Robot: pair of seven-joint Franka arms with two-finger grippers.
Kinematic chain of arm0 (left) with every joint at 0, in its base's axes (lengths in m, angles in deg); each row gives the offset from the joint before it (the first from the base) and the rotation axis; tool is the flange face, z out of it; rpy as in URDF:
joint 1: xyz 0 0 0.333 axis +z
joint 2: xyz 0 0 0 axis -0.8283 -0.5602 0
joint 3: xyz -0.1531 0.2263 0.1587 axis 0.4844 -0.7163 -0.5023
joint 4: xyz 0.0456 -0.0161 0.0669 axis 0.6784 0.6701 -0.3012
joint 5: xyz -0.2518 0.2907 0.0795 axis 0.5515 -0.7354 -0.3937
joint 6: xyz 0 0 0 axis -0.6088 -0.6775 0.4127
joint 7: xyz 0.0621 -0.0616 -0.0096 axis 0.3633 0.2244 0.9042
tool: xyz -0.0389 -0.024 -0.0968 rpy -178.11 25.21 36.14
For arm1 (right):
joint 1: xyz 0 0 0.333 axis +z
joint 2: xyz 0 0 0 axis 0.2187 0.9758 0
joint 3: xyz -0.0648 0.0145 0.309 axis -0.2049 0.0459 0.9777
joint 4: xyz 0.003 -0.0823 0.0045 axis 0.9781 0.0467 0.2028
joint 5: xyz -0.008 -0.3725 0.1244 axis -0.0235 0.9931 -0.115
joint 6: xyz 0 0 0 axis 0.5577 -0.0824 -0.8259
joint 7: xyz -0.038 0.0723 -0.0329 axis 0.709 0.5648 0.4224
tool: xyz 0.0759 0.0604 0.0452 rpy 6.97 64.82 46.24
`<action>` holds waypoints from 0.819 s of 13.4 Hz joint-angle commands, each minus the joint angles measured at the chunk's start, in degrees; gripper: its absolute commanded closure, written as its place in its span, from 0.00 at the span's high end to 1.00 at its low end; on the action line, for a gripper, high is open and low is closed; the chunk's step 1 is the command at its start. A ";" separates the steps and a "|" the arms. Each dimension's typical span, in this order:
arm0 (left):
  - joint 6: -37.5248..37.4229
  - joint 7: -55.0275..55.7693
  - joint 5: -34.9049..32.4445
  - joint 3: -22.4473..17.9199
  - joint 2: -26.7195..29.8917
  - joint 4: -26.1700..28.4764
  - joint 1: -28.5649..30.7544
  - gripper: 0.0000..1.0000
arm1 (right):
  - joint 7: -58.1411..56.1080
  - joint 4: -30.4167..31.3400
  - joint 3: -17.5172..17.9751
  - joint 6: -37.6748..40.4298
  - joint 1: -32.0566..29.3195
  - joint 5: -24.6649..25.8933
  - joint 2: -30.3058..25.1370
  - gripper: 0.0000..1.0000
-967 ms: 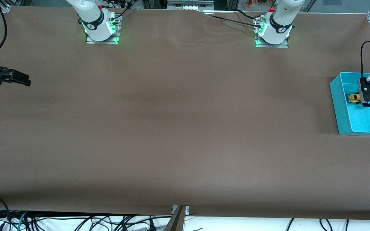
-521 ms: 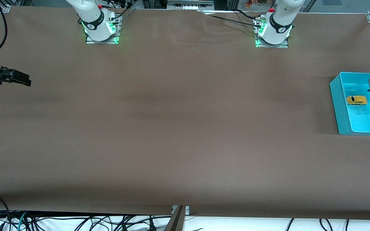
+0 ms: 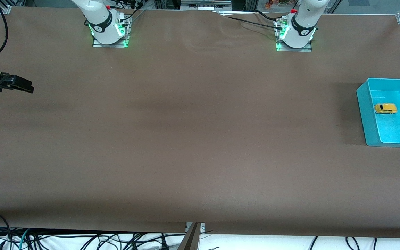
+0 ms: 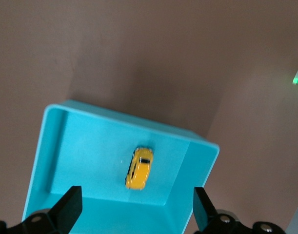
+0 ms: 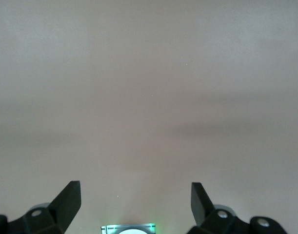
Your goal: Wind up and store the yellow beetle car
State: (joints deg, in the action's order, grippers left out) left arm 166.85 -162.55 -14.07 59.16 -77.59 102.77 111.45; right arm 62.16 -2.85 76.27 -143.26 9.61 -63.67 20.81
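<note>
Left claw (image 4: 134,214) withdrawn above bin (image 3: 362,104)

The car (image 3: 385,108) is bright yellow with dark windows. The bin (image 3: 364,111) is plain turquoise. The bench (image 3: 193,132) is plain matte brown. Both tools, left (image 4: 134,214) and right (image 5: 135,207), have black fingers.

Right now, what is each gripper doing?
Left gripper: open, empty, above the teal bin holding the yellow beetle car.
Right gripper: open, empty, over bare table.
</note>
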 commanded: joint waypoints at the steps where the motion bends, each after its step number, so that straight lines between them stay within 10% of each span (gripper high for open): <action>1: -4.84 11.29 2.97 4.80 -1.34 -4.66 -1.02 1.00 | -0.63 -0.36 0.09 0.44 -0.06 -0.75 -0.34 1.00; 5: -6.60 27.11 7.99 4.38 3.14 -5.55 -9.53 1.00 | -0.63 -0.36 0.09 0.44 -0.14 -0.75 -0.34 1.00; 11: -6.61 49.77 14.31 -11.15 10.69 -4.59 -30.79 1.00 | -0.63 -0.36 0.18 0.44 -0.06 -0.75 -0.34 1.00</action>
State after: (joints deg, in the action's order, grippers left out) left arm 160.96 -120.54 -2.39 53.00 -70.07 97.42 85.60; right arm 62.14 -2.87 76.34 -143.26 9.69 -63.68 20.81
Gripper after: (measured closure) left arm 0.000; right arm 0.000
